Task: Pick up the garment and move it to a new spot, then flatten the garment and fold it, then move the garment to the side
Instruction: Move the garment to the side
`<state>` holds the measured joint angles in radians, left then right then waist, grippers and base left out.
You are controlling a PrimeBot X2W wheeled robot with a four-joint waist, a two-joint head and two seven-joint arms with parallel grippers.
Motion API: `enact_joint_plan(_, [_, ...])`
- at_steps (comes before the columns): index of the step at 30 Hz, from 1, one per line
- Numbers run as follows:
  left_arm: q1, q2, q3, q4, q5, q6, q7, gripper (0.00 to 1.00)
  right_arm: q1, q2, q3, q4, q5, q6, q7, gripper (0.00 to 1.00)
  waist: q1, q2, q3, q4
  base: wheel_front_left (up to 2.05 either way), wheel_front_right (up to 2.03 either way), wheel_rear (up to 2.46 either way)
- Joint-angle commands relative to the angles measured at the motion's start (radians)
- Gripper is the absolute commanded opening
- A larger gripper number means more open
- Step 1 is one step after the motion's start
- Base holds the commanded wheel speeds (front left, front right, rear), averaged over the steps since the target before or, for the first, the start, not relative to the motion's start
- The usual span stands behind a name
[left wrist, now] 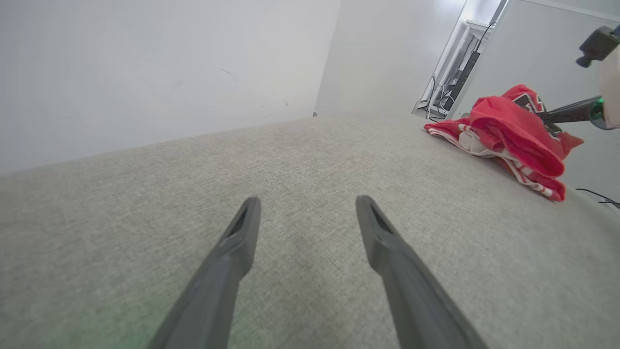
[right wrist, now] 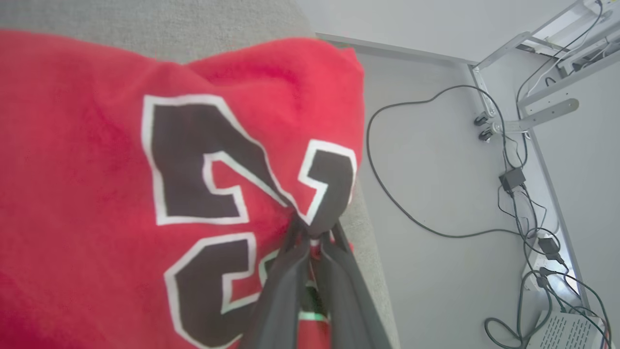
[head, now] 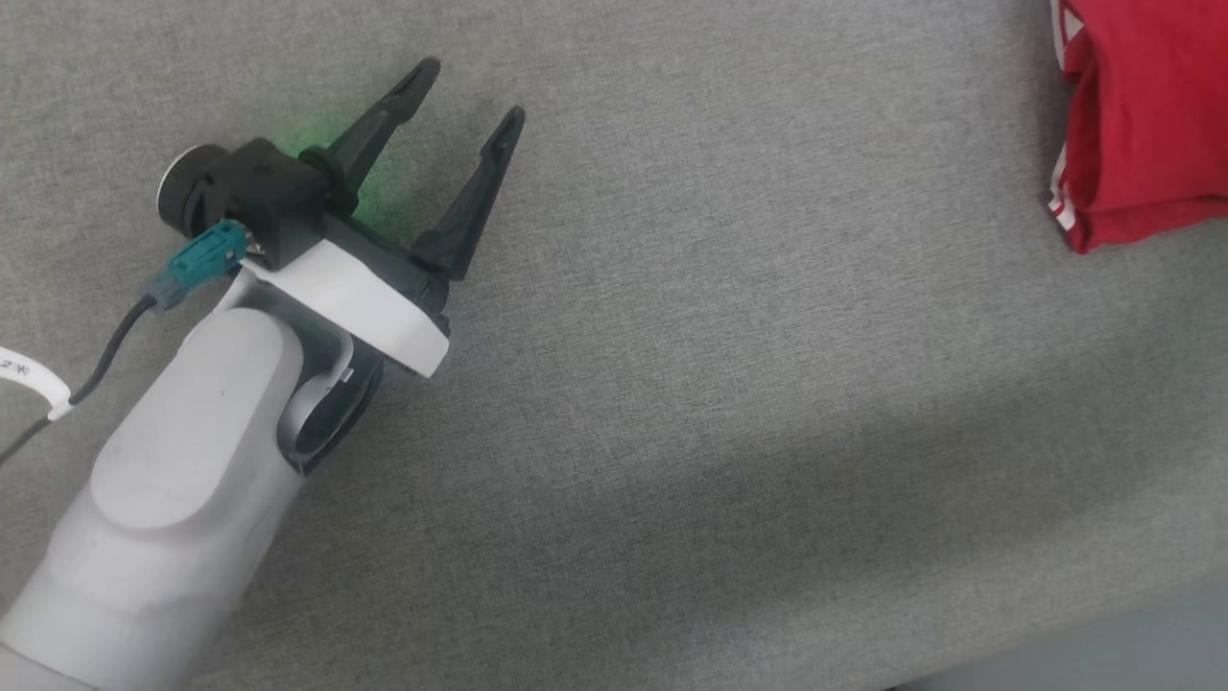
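Moving the red, black-numbered fabric jersey point(head: 1142, 125) at the far right of the grey cloth counter point(head: 767, 384) needs a low, steady pull from the right end effector point(right wrist: 312, 237) pinching it, while the left end effector point(head: 471, 89) gapes empty.

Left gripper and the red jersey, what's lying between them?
Nothing: in the head view, bare grey cloth surface runs from the left gripper to the jersey. The left wrist view agrees.
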<state>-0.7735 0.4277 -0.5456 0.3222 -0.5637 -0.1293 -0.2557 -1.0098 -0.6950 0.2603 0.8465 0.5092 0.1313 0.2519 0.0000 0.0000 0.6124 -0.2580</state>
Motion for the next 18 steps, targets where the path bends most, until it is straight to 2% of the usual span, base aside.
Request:
enact_joint_plan(1, [0.01,-0.001,-0.015,0.039,-0.014,-0.001,0.006,1.0,-0.013,0.016,0.003,0.016,-0.005,-0.001,-0.012,0.0,0.0,0.0,0.007,0.003,0.0,0.0,0.0])
enact_joint_plan(13, [-0.015,0.019,-0.04,0.065,-0.037,0.001,0.0,1.0,-0.076,0.059,0.051,0.158,-0.023,-0.001,-0.08,0.0,0.0,0.0,0.026,0.024,0.0,0.0,0.0])
enact_joint_plan(14, [-0.015,0.021,-0.04,0.067,-0.038,0.001,-0.001,1.0,-0.081,0.06,0.054,0.165,-0.021,-0.001,-0.085,0.11,0.0,0.0,0.025,0.025,0.0,0.0,0.0])
enact_joint_plan(15, [-0.015,0.024,-0.039,0.069,-0.041,0.001,0.0,1.0,-0.083,0.059,0.059,0.176,-0.022,-0.001,-0.087,0.42,0.0,0.0,0.024,0.026,0.0,0.0,0.0])
enact_joint_plan(16, [-0.015,0.026,-0.038,0.071,-0.044,0.001,-0.001,1.0,-0.084,0.059,0.064,0.182,-0.023,-0.001,-0.089,0.66,0.0,0.0,0.022,0.026,0.0,0.0,0.0])
enact_joint_plan(17, [-0.014,0.027,-0.036,0.073,-0.045,0.001,-0.001,1.0,-0.089,0.057,0.062,0.19,-0.019,-0.001,-0.096,1.0,0.0,0.0,0.019,0.027,0.0,0.0,0.0])
enact_joint_plan(18, [-0.013,0.028,-0.035,0.074,-0.047,0.001,-0.002,1.0,-0.094,0.057,0.061,0.199,-0.015,-0.001,-0.098,1.0,0.0,0.0,0.015,0.028,0.0,0.0,0.0])
